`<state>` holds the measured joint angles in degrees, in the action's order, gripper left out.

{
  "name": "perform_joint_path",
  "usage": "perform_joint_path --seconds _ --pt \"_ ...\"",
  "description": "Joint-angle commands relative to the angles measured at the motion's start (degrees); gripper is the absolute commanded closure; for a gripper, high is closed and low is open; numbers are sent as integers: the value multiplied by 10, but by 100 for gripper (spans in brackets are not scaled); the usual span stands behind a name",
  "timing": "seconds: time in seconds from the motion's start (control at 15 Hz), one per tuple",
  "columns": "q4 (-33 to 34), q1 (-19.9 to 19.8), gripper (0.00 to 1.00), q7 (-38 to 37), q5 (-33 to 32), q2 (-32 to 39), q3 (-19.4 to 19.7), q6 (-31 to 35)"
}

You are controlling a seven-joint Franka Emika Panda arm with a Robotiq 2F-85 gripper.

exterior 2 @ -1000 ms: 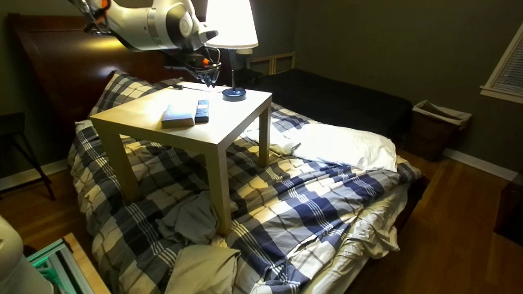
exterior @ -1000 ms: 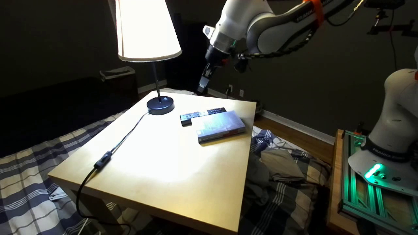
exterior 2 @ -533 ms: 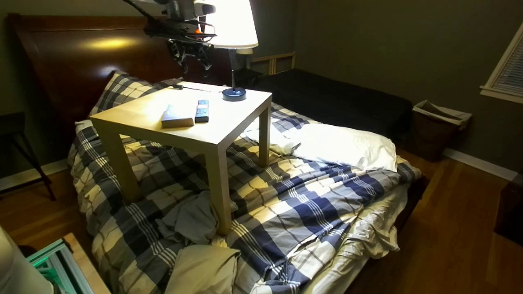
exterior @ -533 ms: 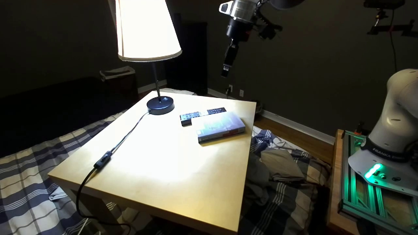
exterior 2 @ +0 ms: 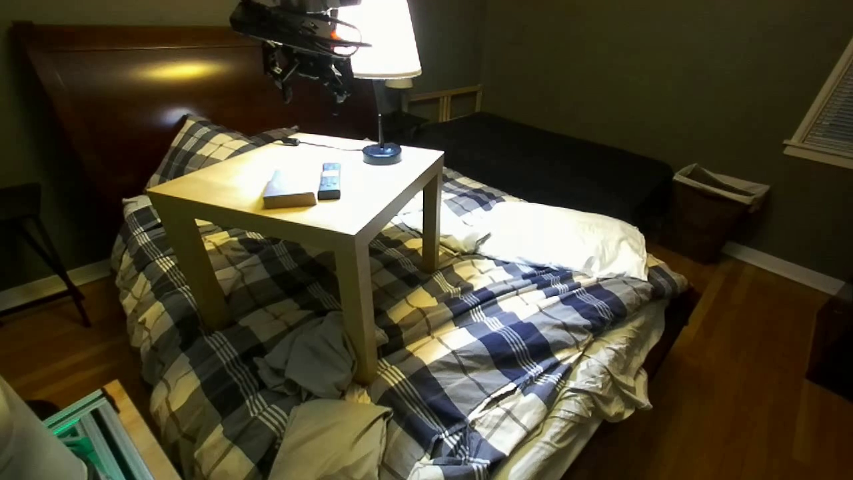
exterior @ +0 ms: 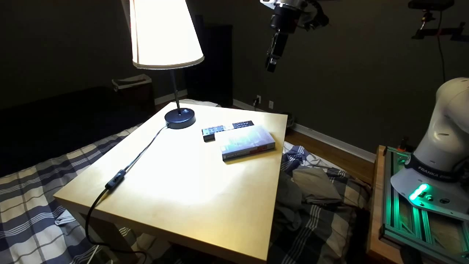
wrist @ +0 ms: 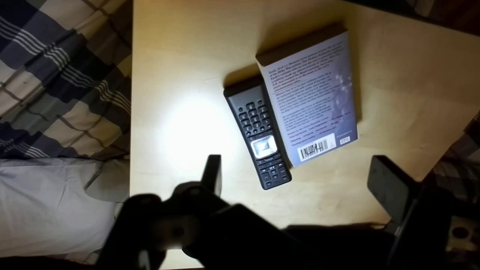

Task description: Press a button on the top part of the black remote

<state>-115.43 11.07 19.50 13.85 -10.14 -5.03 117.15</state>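
Note:
The black remote (wrist: 258, 127) lies flat on a pale wooden table (wrist: 172, 67), buttons up, with a bright silver screen in its middle. Its number keys face the upper part of the wrist view, and smaller keys sit at the near end. In both exterior views the remote (exterior: 213, 130) (exterior 2: 329, 181) shows beside a book. My gripper (wrist: 298, 172) is spread wide with nothing between its fingers. It hangs high above the table, well apart from the remote, as an exterior view of the gripper (exterior 2: 314, 98) shows.
Alongside the remote lies a blue-grey book (wrist: 311, 101), close to its long edge. A lit lamp with a round dark base (exterior: 180, 118) stands on the table, its cord and inline switch (exterior: 115, 179) running over the top. The table stands on a bed with plaid bedding (exterior 2: 506, 320).
My gripper has risen and drawn back from low over the table near the lamp. Its fingers, close together a second ago, have spread apart. The remote and book have not moved.

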Motion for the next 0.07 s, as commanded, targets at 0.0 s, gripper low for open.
perform_joint_path --seconds 0.0 --pt "2 -4 0 -1 0 2 -6 -2"
